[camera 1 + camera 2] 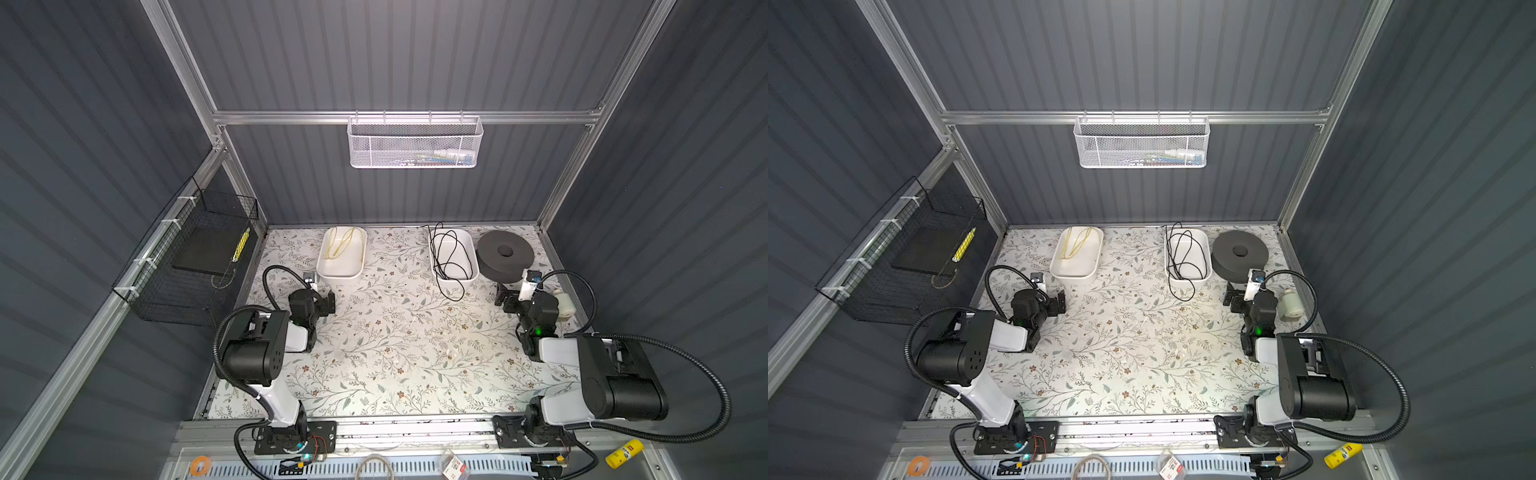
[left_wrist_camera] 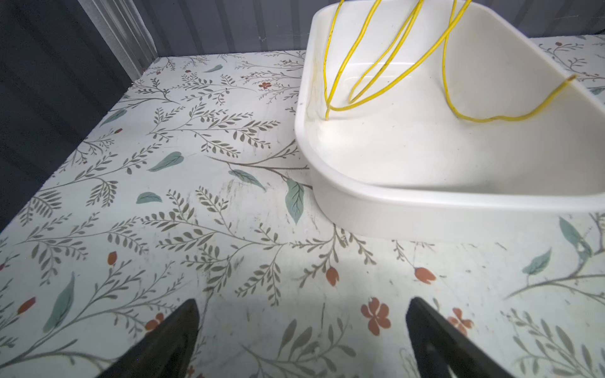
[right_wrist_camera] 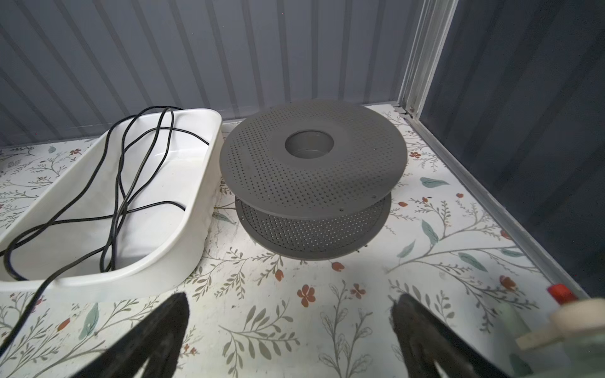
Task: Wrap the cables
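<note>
The black cable (image 3: pixel 121 206) lies in loose loops in the right-hand white tray (image 3: pixel 196 235) at the far side of the worktop (image 1: pixel 395 353), with one loop spilled over the near rim. A grey spool (image 1: pixel 505 253) stands just right of the tray. The left gripper (image 2: pixel 304 301) and right gripper (image 3: pixel 291 297) are spread apart and empty. A free end should be located first and gripped near its tip. Crossed loops are to be avoided, so that the cable can be drawn out without snagging.
</note>
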`<state>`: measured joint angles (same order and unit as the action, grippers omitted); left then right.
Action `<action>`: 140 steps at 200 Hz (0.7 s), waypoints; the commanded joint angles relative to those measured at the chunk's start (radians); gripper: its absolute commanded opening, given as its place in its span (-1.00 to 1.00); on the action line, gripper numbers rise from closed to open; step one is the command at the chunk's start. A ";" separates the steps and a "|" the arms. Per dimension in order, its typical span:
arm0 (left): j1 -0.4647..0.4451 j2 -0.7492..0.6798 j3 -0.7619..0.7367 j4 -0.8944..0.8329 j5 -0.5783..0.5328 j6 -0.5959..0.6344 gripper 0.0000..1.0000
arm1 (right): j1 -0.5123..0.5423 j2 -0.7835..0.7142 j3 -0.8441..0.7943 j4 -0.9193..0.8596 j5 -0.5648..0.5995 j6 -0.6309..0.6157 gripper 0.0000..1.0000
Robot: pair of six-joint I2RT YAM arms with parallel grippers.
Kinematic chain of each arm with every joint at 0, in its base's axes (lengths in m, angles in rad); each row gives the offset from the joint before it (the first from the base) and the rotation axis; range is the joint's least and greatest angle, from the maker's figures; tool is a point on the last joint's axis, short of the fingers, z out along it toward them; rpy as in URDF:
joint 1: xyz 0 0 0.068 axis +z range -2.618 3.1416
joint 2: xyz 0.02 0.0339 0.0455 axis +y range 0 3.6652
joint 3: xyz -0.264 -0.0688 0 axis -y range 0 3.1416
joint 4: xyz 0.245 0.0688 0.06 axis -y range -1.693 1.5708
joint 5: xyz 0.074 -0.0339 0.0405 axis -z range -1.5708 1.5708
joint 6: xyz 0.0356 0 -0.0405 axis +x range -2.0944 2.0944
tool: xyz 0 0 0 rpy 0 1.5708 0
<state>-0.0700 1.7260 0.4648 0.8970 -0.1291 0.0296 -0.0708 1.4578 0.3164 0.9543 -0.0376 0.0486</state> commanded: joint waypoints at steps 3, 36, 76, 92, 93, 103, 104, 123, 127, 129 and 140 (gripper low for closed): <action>0.006 -0.009 0.011 0.008 0.009 0.005 0.99 | 0.000 -0.001 0.015 0.003 0.007 0.005 0.98; 0.006 -0.010 0.011 0.011 0.009 0.006 0.99 | 0.001 -0.002 0.013 0.004 0.007 0.005 0.98; 0.005 -0.009 0.011 0.011 0.008 0.006 0.99 | 0.007 -0.002 0.012 0.008 0.015 -0.001 0.98; 0.005 -0.008 0.010 0.011 0.008 0.006 0.99 | 0.008 -0.002 0.012 0.008 0.015 -0.001 0.98; 0.005 -0.008 0.011 0.011 0.008 0.006 0.99 | 0.008 -0.002 0.012 0.008 0.014 -0.001 0.98; 0.006 -0.008 0.010 0.011 0.008 0.004 0.99 | 0.008 -0.002 0.012 0.008 0.016 -0.001 0.98; 0.006 -0.008 0.010 0.011 0.009 0.005 0.99 | 0.008 -0.002 0.012 0.008 0.016 -0.001 0.98; 0.006 -0.009 0.011 0.011 0.008 0.006 0.99 | 0.008 -0.002 0.012 0.009 0.016 -0.001 0.98; 0.005 -0.010 0.010 0.011 0.008 0.005 0.99 | 0.008 -0.002 0.011 0.009 0.017 -0.001 0.98; 0.005 -0.010 0.011 0.011 0.008 0.005 0.99 | 0.008 -0.002 0.012 0.009 0.016 -0.001 0.98; 0.006 -0.009 0.010 0.011 0.008 0.006 0.99 | 0.008 -0.002 0.012 0.009 0.017 -0.001 0.98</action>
<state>-0.0700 1.7260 0.4648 0.8974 -0.1291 0.0296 -0.0692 1.4578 0.3164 0.9546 -0.0307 0.0486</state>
